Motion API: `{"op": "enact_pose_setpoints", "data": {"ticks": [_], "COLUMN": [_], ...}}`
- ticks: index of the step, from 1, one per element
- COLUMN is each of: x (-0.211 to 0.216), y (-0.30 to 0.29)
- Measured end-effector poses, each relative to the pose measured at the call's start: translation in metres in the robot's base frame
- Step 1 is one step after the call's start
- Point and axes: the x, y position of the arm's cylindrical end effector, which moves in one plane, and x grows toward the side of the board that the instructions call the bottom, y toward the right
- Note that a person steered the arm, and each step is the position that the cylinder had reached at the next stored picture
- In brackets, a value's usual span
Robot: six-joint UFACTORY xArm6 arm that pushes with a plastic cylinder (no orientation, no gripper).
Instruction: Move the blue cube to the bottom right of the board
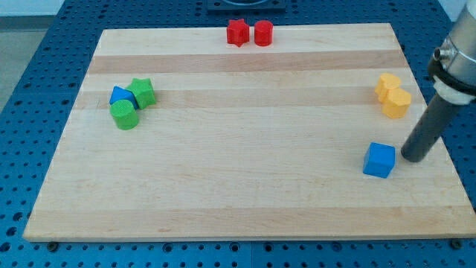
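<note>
End effector: a straight dark rod with no jaws or fingers, so nothing is spread, pressed together or pinched; it enters from the view's upper right and slants down to my tip (414,157), which rests on the counter (245,201) near the right edge. Nearest item: blue cube (379,160), lying just beside my tip on its left, with a narrow strip of bare wood showing between the two; whether they touch at the base cannot be told for certain. The cube sits in the lower right part of the board, short of the very corner, with one corner turned toward the view's bottom. Next outward, above the cube and my tip: two yellow blocks (392,95), touching each other, stacked diagonally along the right edge; their exact shapes are hard to make out. At the view's top, centre: red star-shaped block (237,33) and red cylinder (263,33), side by side with a narrow gap between them, close to the far edge. At the view's left, well apart from everything else: a cluster of three, comprising green star-shaped block (142,92), green cylinder (124,115) and a second blue block (119,95), partly hidden between the green pair, all touching. Surround: blue perforated surface (44,45) beneath the counter.
</note>
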Motion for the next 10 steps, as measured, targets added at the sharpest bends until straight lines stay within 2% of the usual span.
{"op": "enact_pose_setpoints", "data": {"ticks": [1, 2, 4, 6, 7, 9, 10], "x": [-0.024, -0.014, 0.035, -0.001, -0.004, 0.033, 0.037], "y": [-0.012, -0.02, -0.021, -0.059, -0.082, -0.093, -0.09]}}
